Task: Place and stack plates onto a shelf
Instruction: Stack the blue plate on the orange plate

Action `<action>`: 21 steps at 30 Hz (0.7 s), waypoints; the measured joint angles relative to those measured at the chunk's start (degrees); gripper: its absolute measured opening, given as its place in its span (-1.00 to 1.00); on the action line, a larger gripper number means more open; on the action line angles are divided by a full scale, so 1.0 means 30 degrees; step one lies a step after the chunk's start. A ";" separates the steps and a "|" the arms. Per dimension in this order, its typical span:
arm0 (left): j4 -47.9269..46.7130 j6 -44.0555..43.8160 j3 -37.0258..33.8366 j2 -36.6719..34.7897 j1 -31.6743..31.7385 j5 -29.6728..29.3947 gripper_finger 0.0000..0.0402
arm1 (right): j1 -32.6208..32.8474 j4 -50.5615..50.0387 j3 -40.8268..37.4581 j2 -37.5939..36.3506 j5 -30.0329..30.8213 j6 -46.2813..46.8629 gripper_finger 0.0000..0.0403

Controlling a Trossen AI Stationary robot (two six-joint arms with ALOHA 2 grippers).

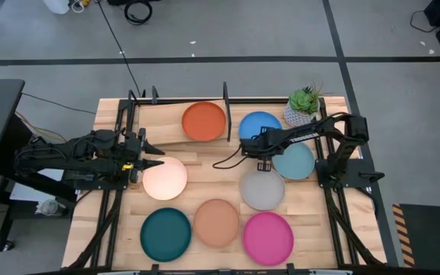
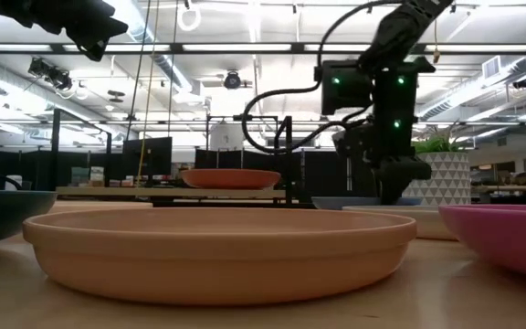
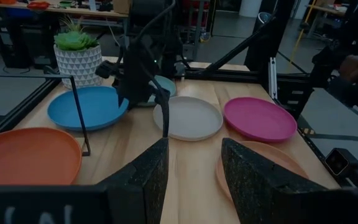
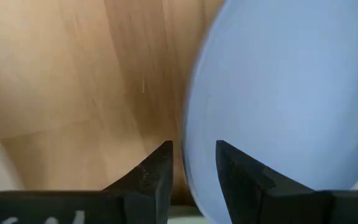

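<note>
My right gripper (image 1: pixel 269 162) (image 4: pixel 194 163) points down at the near rim of the blue plate (image 1: pixel 296 162), closing on it. My left gripper (image 1: pixel 157 162) (image 3: pixel 194 158) hangs open above the far left rim of the cream plate (image 1: pixel 165 180), holding nothing. The orange plate (image 1: pixel 204 121) lies flat on the shelf (image 1: pixel 163 122). The pale blue plate (image 1: pixel 260 124), grey plate (image 1: pixel 263 191), tan plate (image 1: pixel 216 222), teal plate (image 1: pixel 166 234) and magenta plate (image 1: pixel 267 237) lie flat on the table. My right gripper has the blue plate's near rim (image 4: pixel 191 124) between its fingers, one finger (image 4: pixel 235 168) over the plate's inside and one (image 4: pixel 154 168) outside it. The fingers come from above, pointing down. The plate lies about flat on the table.
A potted plant (image 1: pixel 304 107) stands at the far right corner beside the blue plate. The shelf's black posts (image 1: pixel 226 114) rise between the orange and blue plates. Bare board shows on the shelf's left half. Cables (image 1: pixel 228 159) trail from the right arm over the table's middle.
</note>
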 joint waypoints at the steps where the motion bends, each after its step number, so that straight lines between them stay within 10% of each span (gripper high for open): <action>1: 0.0000 0.0000 0.0000 -0.0003 0.0003 0.0000 -0.22 | -0.0045 0.0393 -0.0257 -0.0081 0.0000 -0.0164 -0.39; 14: 0.0007 -0.0007 0.0000 -0.0003 0.0000 0.0000 -0.22 | 0.0056 0.0312 -0.0224 -0.0181 -0.0072 -0.0354 -0.92; 21: 0.0008 -0.0007 0.0000 -0.0003 0.0006 0.0000 -0.22 | 0.1536 -0.1076 0.2365 -0.0181 -0.2482 0.0279 -0.87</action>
